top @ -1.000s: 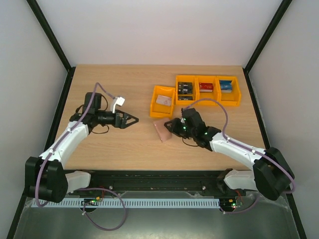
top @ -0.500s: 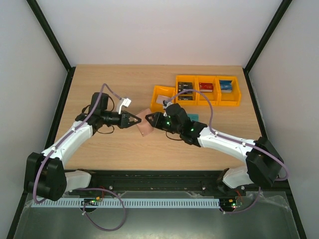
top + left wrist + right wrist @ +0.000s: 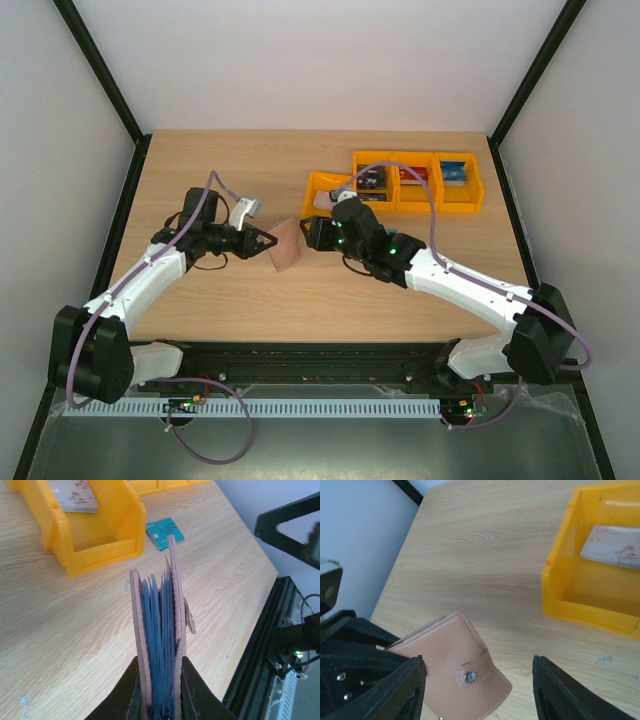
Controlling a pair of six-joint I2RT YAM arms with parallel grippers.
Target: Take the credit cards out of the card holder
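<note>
The pinkish-brown card holder (image 3: pixel 286 245) hangs above the table's middle, with my left gripper (image 3: pixel 264 241) shut on its left edge. In the left wrist view the card holder (image 3: pixel 175 595) stands edge-on in my left gripper (image 3: pixel 160 662), with blue leaves packed between its two covers. The credit cards do not show apart from those leaves. My right gripper (image 3: pixel 311 232) stands open just right of the holder. In the right wrist view my right gripper (image 3: pixel 479 664) has its jaws wide on either side of the holder (image 3: pixel 445 645), whose tab is snapped shut, and neither finger presses it.
An orange bin (image 3: pixel 328 203) holding a pale card (image 3: pixel 615 547) sits behind the right gripper, with three more orange bins (image 3: pixel 413 181) in a row farther back. A teal card (image 3: pixel 164 532) lies flat on the wood next to the near bin (image 3: pixel 100 535).
The right gripper carried the holder left off the table to the left gripper. The left gripper shut on it, and the right gripper has now opened and let go.
</note>
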